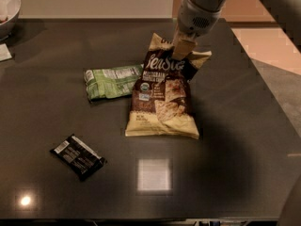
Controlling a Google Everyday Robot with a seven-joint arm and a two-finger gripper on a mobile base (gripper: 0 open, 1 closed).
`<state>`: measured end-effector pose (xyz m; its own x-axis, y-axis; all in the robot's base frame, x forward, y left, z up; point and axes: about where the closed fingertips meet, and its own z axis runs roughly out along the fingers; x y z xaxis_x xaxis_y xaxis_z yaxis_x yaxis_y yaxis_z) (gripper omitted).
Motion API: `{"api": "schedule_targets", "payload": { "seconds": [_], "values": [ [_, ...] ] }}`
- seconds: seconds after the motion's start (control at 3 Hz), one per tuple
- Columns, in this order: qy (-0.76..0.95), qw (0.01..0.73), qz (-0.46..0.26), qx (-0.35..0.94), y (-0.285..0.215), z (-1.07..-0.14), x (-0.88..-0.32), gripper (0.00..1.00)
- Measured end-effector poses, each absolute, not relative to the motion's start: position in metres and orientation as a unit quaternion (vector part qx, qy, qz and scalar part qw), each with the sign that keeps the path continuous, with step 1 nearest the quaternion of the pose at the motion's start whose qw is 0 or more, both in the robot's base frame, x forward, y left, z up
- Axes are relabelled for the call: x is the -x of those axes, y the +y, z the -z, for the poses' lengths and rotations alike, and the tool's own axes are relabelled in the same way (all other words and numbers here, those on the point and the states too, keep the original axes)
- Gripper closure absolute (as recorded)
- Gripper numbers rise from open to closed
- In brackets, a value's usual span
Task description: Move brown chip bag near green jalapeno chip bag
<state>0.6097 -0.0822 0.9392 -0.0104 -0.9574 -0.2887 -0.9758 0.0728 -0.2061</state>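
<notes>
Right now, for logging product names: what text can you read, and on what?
"Sea Sa...", end unclear: white script on the large dark-brown and cream chip bag, just below the hand at its top edge.
Smaller print there: blurred.
White label panel on the small flat light-green packet: too small to read.
White label on the small black wrapper: unreadable.

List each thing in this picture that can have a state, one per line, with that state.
gripper: opening at the top edge of the brown chip bag, over the far part of the table.
brown chip bag: top end lifted, bottom resting on the table.
green jalapeno chip bag: lying flat, right end against the brown chip bag.
black wrapper: lying flat, apart from both bags.
bowl: upright, partly out of view.
</notes>
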Motion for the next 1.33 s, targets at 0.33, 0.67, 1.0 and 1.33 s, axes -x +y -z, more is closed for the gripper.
{"api": "schedule_targets", "payload": {
  "seconds": [0.33,0.67,1.0,1.33],
  "values": [
    [0.712,0.181,-0.016,0.678,-0.0768,-0.9417,-0.6253,0.36],
    [0.711,0.184,-0.015,0.678,-0.0749,-0.9411,-0.6274,0.12],
    [0.711,0.186,-0.015,0.678,-0.0732,-0.9401,-0.6292,0.0],
    [0.711,0.186,-0.015,0.678,-0.0732,-0.94,-0.6292,0.0]
  ]
}}
